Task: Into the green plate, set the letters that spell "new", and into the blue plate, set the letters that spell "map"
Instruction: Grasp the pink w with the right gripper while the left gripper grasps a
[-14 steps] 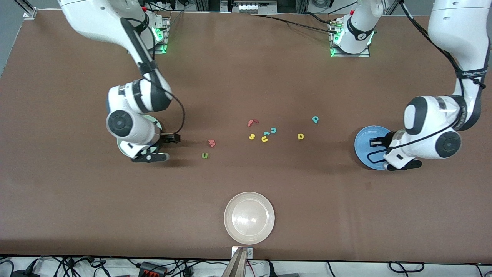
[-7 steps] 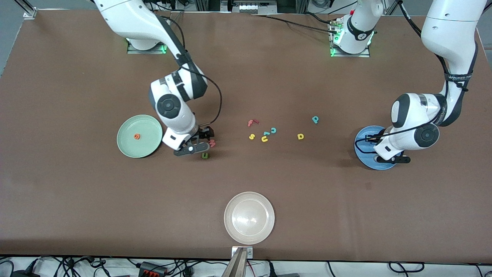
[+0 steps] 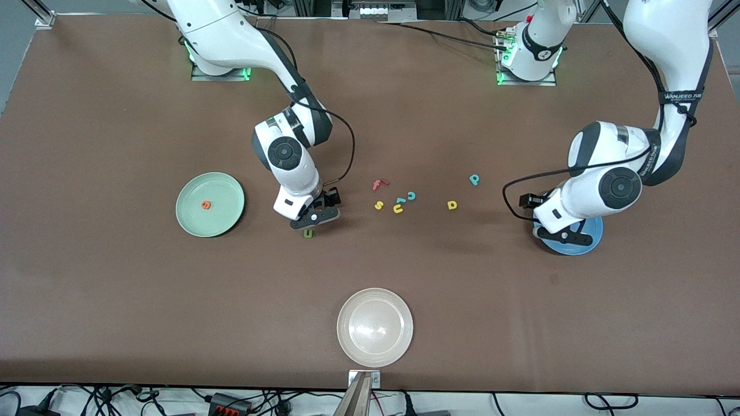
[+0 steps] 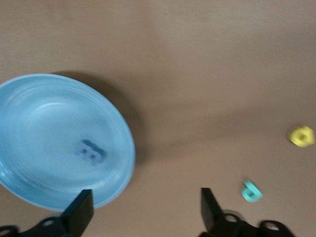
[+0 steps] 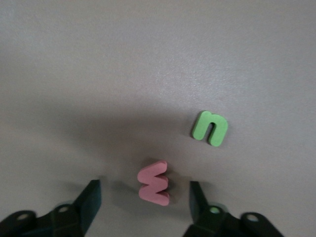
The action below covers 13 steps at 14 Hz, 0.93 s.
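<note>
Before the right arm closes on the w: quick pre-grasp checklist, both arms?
1. Red w sits between the right gripper's fingers: ok, jaws open on either side of it.
2. Green n outside the grasp: ok, lies apart from the w.
3. Green plate ready: ok, orange e already in it.
4. Blue m in the blue plate: ok.
5. Left gripper empty: ok, open over the plate's edge.
6. Yellow a and teal p placed: not ok, both on the table.
</note>
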{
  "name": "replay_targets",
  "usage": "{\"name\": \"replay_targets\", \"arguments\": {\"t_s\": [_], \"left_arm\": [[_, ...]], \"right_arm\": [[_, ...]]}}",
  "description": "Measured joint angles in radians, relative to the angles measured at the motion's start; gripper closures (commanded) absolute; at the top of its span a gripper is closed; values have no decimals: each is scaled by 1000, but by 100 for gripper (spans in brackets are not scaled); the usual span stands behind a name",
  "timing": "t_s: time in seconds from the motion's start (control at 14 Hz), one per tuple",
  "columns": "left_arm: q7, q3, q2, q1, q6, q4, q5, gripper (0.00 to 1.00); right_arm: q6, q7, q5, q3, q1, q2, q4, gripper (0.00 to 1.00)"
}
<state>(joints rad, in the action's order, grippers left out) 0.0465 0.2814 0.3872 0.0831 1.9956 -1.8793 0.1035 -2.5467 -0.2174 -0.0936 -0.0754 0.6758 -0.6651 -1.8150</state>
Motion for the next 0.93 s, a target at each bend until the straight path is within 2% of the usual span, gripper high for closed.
{"name": "replay_targets", "arguments": {"t_s": [0.07,0.22,0.36,0.57,0.72,0.79,0.93], "left_arm": [[8,36,1,-2,-16,8,0,0],[84,88,16,-25,0,5,0,0],[206,101,54,-82,61,2,0,0],[402,102,122,-158,205,-18,0,0],[437,100,159,-163,298,-41,0,0],[440,99,174,-162,327,-46,0,3],[442,98,198,-162,354,-50,0,17]], "right_arm": [[-1,0,0,0,2,-4,0,33],[-2,1,1,0,5,-8,0,42],[-3,1,4,-2,10,-9,1,55],[-3,2,4,-5,10,-8,3,86],[-3,3,4,-6,11,-4,7,95],[-3,3,4,-8,10,-7,7,96],[-2,3,4,-19,6,-7,8,97]]}}
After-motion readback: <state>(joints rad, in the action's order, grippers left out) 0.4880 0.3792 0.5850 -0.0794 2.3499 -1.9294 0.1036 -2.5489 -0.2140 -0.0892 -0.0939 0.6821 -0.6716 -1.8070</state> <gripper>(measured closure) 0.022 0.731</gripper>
